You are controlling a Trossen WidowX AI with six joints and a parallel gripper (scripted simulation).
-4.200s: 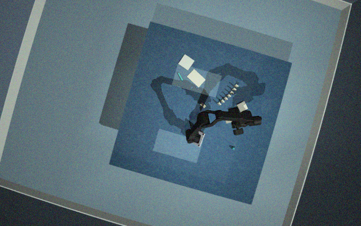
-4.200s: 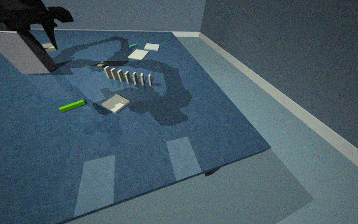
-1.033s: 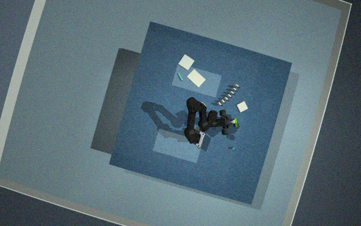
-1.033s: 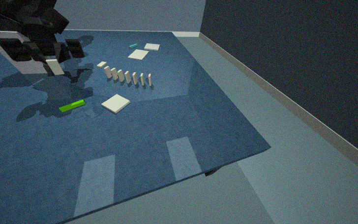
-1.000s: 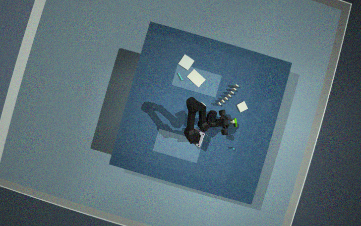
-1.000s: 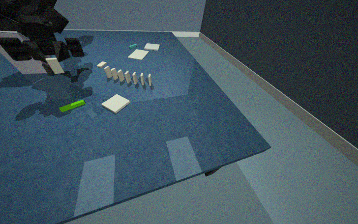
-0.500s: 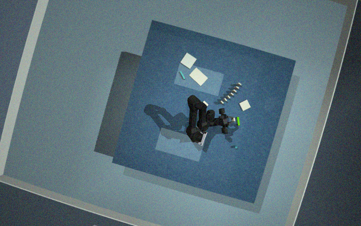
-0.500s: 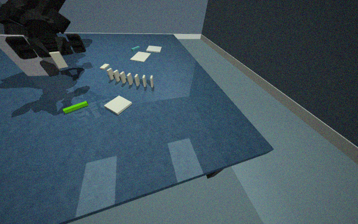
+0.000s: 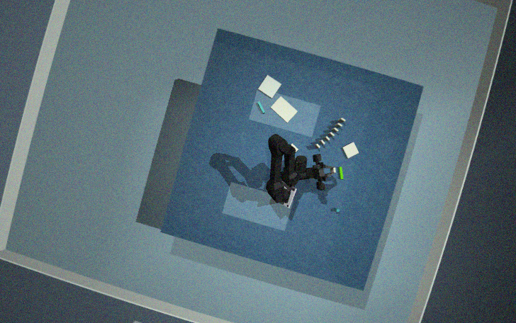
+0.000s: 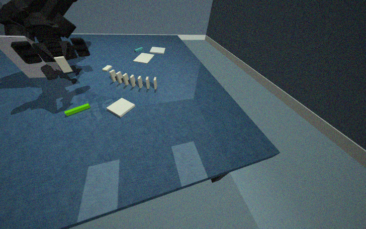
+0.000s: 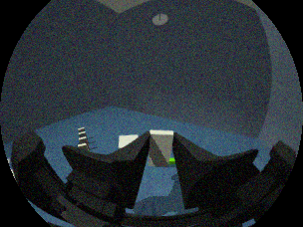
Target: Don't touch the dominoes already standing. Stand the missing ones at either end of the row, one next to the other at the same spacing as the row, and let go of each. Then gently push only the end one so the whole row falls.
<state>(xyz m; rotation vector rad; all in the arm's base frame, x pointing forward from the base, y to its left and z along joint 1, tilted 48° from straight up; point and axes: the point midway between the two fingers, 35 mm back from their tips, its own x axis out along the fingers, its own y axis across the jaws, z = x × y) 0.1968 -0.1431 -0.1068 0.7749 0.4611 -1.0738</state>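
My gripper [image 9: 334, 170] [image 10: 62, 63] [image 11: 161, 135] is shut on a white domino [image 9: 334, 170] [image 10: 63, 64] [image 11: 161, 142], held in the air, tilted, above the table. Several white dominoes stand in a slightly curved row [image 9: 331, 134] [image 10: 132, 81] [image 11: 82, 137], apart from the gripper. Another white domino [image 10: 107, 68] lies flat near the row's end that is closer to the arm; the arm partly covers it in the top view.
A green bar [image 9: 341, 173] [image 10: 77, 109] [image 11: 171, 160] lies beyond the gripper. A white square tile [image 9: 350, 150] [image 10: 120, 107] [image 11: 128, 140] lies beside the row. Two white tiles [image 9: 269, 86] [image 9: 283, 109] and a teal bar [image 9: 261, 107] [image 10: 138, 49] lie farther off. A small teal object [image 9: 337, 210] stands alone.
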